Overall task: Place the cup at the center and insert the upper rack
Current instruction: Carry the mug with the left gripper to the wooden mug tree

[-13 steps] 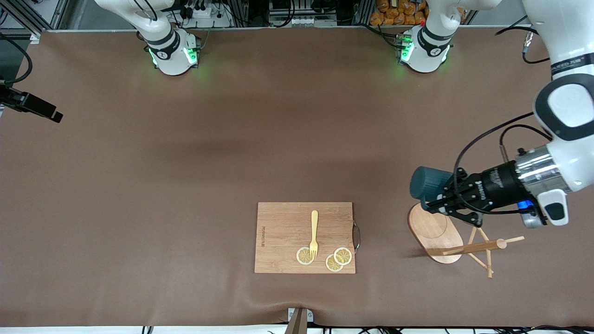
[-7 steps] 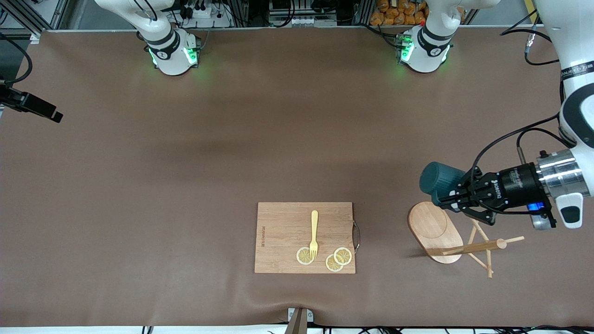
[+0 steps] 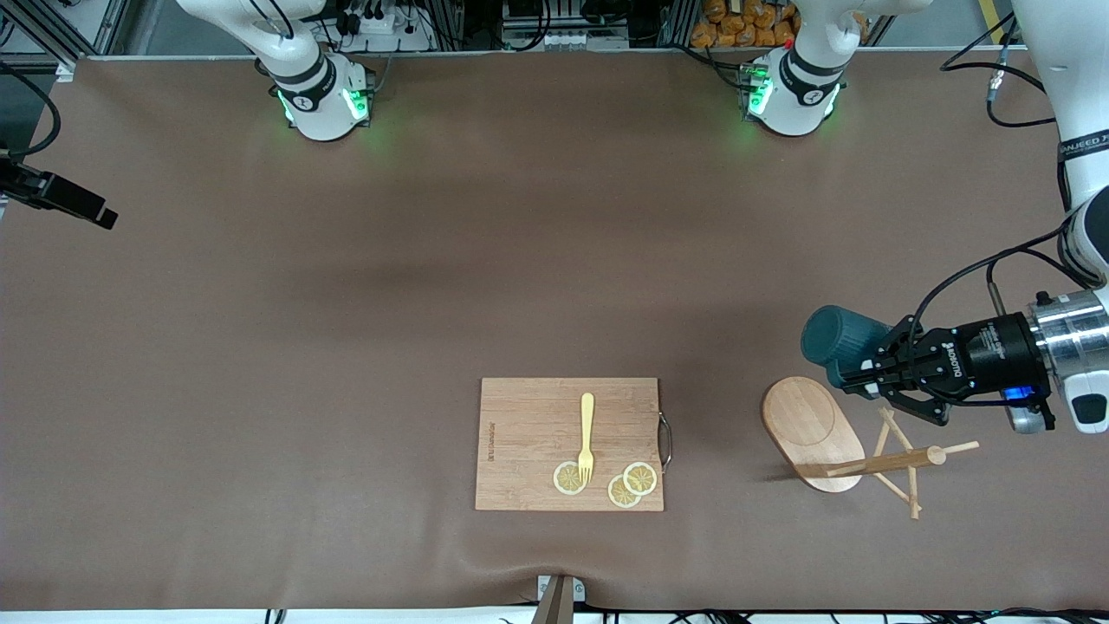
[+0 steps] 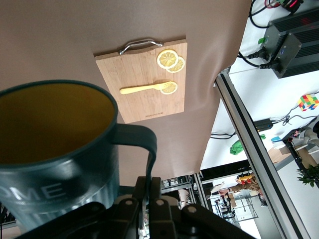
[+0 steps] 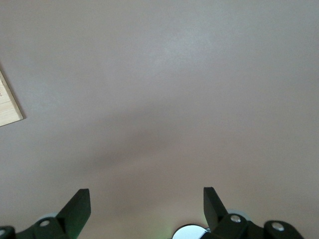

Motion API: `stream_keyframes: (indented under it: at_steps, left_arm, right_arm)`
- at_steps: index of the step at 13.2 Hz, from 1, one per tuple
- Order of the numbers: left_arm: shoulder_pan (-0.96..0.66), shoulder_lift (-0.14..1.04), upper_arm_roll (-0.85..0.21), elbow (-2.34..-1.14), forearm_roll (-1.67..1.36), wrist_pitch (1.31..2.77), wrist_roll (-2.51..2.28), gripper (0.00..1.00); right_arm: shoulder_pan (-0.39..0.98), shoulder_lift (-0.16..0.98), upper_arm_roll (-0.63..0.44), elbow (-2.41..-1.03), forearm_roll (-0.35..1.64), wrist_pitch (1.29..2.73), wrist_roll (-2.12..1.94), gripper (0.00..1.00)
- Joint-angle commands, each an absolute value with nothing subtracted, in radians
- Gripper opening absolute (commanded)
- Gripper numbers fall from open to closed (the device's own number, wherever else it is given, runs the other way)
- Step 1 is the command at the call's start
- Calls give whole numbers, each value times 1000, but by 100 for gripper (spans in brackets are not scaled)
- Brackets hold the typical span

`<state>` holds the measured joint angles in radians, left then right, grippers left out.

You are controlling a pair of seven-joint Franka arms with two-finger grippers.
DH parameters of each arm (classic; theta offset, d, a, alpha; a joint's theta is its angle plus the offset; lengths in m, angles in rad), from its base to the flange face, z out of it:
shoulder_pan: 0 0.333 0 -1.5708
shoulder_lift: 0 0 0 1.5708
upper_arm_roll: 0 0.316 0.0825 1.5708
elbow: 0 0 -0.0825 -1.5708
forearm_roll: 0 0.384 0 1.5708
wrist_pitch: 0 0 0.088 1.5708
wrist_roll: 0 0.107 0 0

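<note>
Gripping the cup point(image 3: 833, 345) by its handle, the left gripper point(image 3: 869, 380) is carrying it sideways over the table near the upper rack point(image 3: 853, 449) — right gripper point(image 5: 146, 204) is waiting, fingers spread wide, holding nothing.

Robotics lab. Two Franka arms bolted along a brown-covered table point(image 3: 520, 260); aluminium framing point(image 4: 249, 144), power supplies point(image 4: 284, 42) and cabling around its edges.

Cup carried off the rack base

Your left gripper point(image 3: 866, 374) — clamped on the cup point(image 3: 836, 342) — has drifted toward the left arm's end, clearing the upper rack point(image 3: 814, 432).
</note>
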<state>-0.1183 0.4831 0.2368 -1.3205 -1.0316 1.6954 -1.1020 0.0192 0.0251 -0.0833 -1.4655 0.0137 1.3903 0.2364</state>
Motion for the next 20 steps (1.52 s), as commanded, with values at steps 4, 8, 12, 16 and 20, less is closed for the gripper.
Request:
stream_keyframes:
  at_steps: [4, 8, 12, 16, 20]
  left_arm:
    - [-75, 499, 229, -1318, -1126, 1631, -951, 0]
    - [-45, 534, 229, -1318, -1216, 1589, -884, 0]
    - [-17, 568, 227, -1316, -1287, 1588, -850, 0]
    - [-3, 603, 227, -1316, -1359, 1588, -801, 0]
    - [12, 633, 229, -1315, -1365, 1588, -741, 0]
  right_arm:
    - [12, 21, -64, -1465, 9, 1388, 250, 100]
    - [12, 29, -64, -1467, 6, 1396, 250, 100]
    - [55, 26, -61, -1460, -63, 1394, 249, 100]
    - [55, 22, -61, -1436, -63, 1394, 249, 100]
    - [49, 20, -64, -1434, -60, 1391, 252, 100]
